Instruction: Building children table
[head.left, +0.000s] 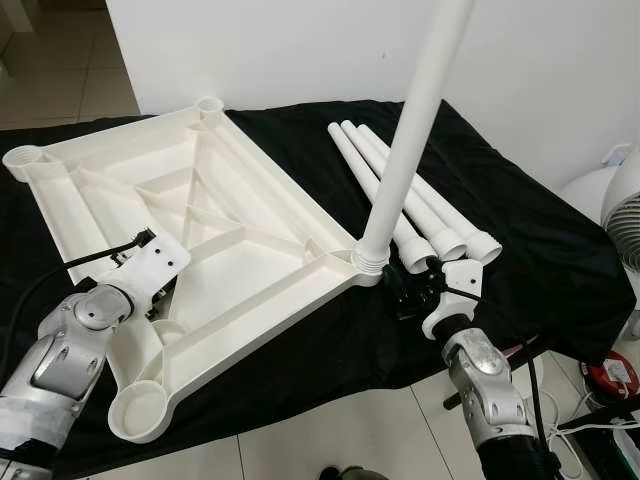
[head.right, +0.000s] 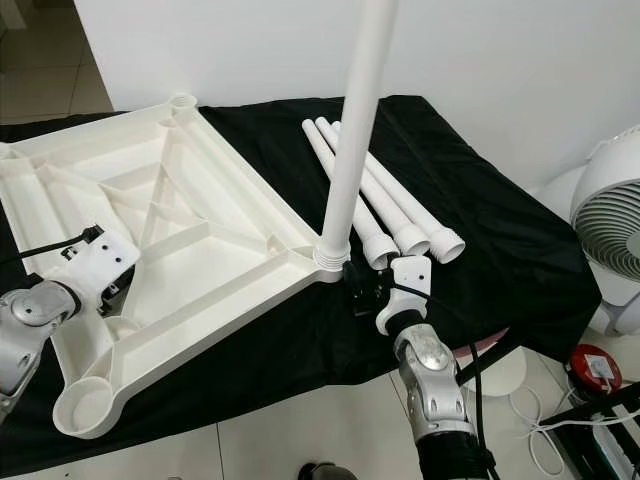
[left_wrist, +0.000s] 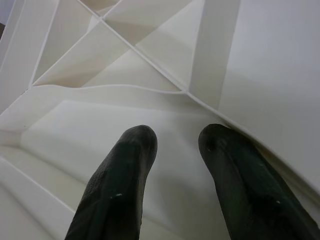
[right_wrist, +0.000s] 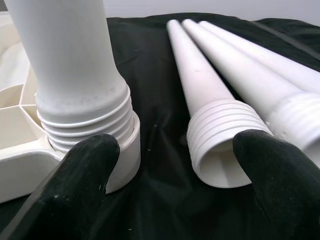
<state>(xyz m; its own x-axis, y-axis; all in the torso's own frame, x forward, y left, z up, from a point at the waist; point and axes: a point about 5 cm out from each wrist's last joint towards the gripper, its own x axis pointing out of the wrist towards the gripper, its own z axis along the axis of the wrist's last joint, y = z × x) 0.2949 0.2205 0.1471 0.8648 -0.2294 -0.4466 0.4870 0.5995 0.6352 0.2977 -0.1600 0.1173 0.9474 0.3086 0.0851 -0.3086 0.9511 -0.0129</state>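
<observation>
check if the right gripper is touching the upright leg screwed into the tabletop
Apart. In the right wrist view the right gripper is open, with the upright leg standing beyond one finger and black cloth showing between the fingers; nothing is clamped.

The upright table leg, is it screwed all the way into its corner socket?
Not fully. The leg stands upright in the corner socket, with several thread rings showing above the rim.

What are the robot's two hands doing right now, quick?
Left gripper: open, fingers apart, holding nothing, resting inside the upturned tabletop.
Right gripper: open, holding nothing, beside the threaded base of the upright leg.
</observation>
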